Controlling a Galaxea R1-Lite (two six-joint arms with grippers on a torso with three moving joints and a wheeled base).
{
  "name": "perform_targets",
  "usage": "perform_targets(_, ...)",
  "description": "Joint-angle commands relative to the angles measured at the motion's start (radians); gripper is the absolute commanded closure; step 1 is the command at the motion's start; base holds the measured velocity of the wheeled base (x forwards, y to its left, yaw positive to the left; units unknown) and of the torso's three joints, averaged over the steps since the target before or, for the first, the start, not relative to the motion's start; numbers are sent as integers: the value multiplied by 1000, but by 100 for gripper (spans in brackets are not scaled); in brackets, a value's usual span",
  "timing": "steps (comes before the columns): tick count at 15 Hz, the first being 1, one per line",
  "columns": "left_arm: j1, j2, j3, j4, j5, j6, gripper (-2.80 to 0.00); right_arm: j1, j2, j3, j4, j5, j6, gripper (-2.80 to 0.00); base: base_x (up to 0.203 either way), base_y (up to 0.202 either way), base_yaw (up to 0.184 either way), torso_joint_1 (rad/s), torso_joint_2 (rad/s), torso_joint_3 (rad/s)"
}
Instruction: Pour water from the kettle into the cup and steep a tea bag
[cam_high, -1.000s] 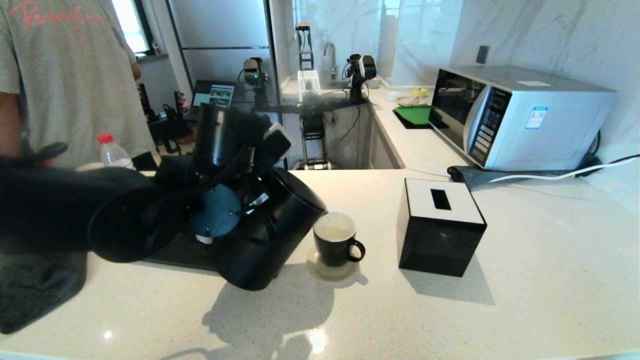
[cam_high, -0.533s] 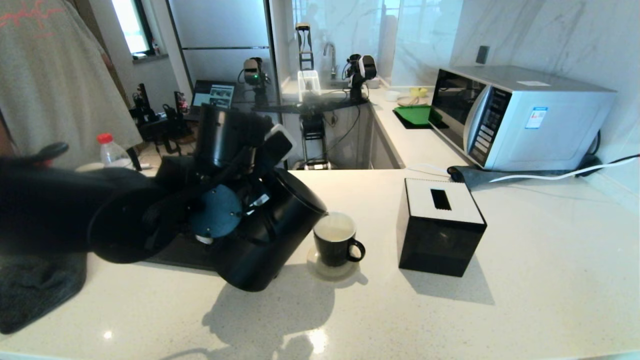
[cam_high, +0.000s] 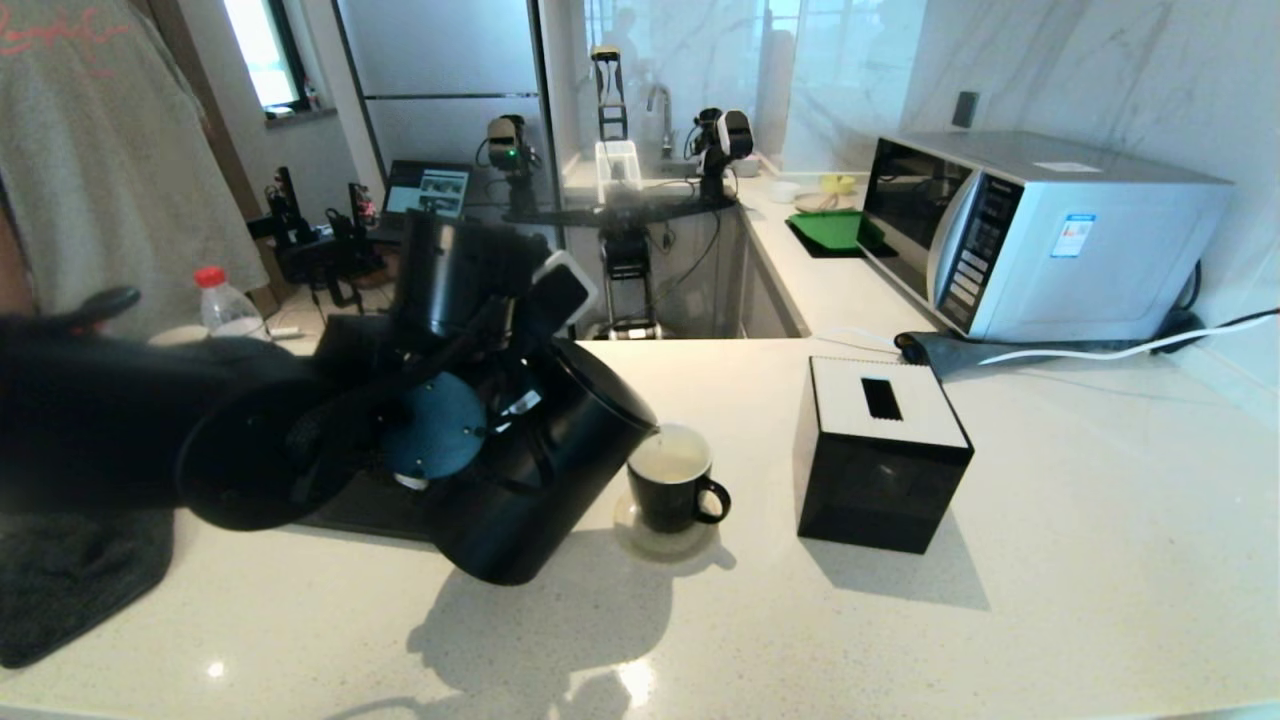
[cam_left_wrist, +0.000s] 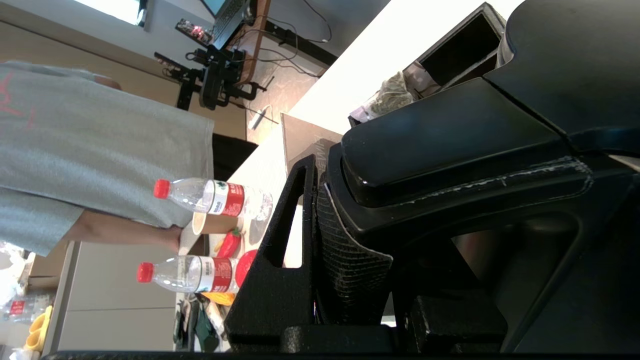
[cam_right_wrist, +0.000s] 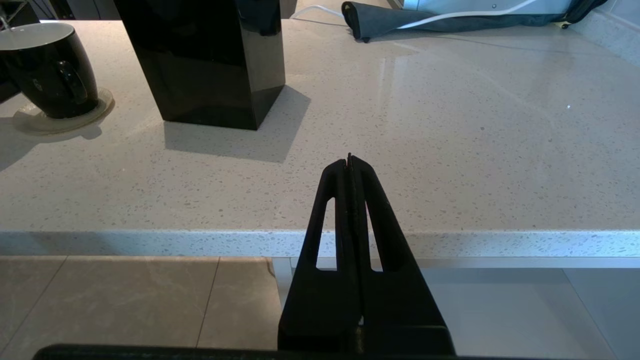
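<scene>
The black kettle (cam_high: 540, 470) hangs tilted over the counter, its spout right above the cup's rim. My left gripper (cam_high: 497, 400) is shut on the kettle handle (cam_left_wrist: 450, 135), which fills the space between the fingers (cam_left_wrist: 300, 215). A thin stream of water (cam_high: 659, 436) runs into the cup (cam_high: 672, 487), a black mug with a white inside standing on a round coaster (cam_high: 640, 540). The cup (cam_right_wrist: 50, 70) also shows in the right wrist view. My right gripper (cam_right_wrist: 350, 160) is shut and empty, hovering at the counter's front edge. A grey-green crumpled pouch (cam_left_wrist: 387, 95), possibly the tea bag, lies by an open black box.
A black tissue box (cam_high: 880, 450) stands just right of the cup. A microwave (cam_high: 1040, 230) and a cable sit at the back right. Behind the kettle lies a black tray (cam_high: 345, 510), with red-capped bottles (cam_high: 222, 300), a dark cloth (cam_high: 60, 580) and a person at the left.
The kettle has tipped slightly further toward the cup and a thin stream now shows at the spout. The person behind has shifted left. The right arm is still.
</scene>
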Motion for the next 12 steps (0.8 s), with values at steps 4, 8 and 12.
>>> perform_targets(4,0,-1,-2,-2,5,3,0,0,1,0,0,0,0,0,0,0,0,0,0,0)
perform_targets(8,0,-1,-3,-2,5,17,0,0,1,0,0,0,0,0,0,0,0,0,0,0)
perform_targets(12,-4,0,-3,0,5,19,0,0,1,0,0,0,0,0,0,0,0,0,0,0)
